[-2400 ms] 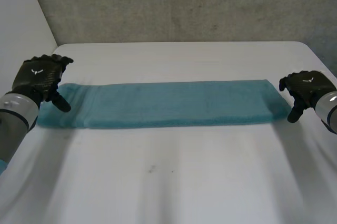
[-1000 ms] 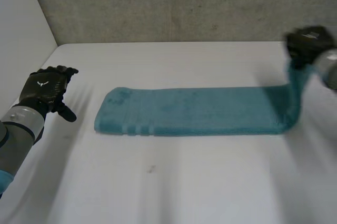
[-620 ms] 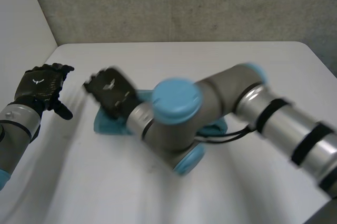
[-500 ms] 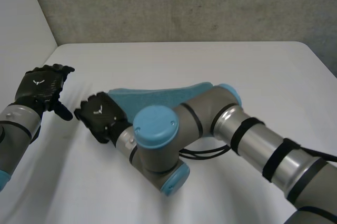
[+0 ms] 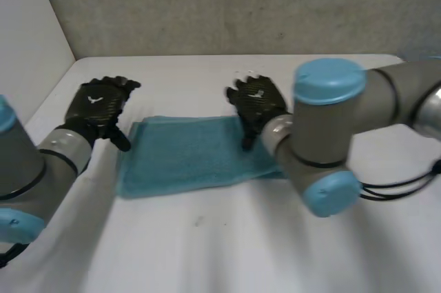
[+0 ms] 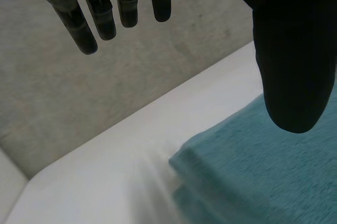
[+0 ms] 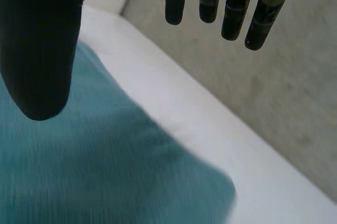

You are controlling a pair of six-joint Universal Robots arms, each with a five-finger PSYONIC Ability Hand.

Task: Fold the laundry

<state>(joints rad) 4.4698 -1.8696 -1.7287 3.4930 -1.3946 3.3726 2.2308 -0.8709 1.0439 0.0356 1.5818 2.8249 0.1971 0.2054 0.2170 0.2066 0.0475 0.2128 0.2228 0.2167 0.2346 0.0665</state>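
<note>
The white bench carries one teal towel, lying flat left of centre, its right end hidden behind the right arm and its stacked layers showing at the corner in the left wrist view. Two black hands hold nothing, their fingers straight and spread: the right hand is over the towel's far edge, the left hand just beside its left edge. Whether either thumb touches the cloth is hard to make out.
</note>
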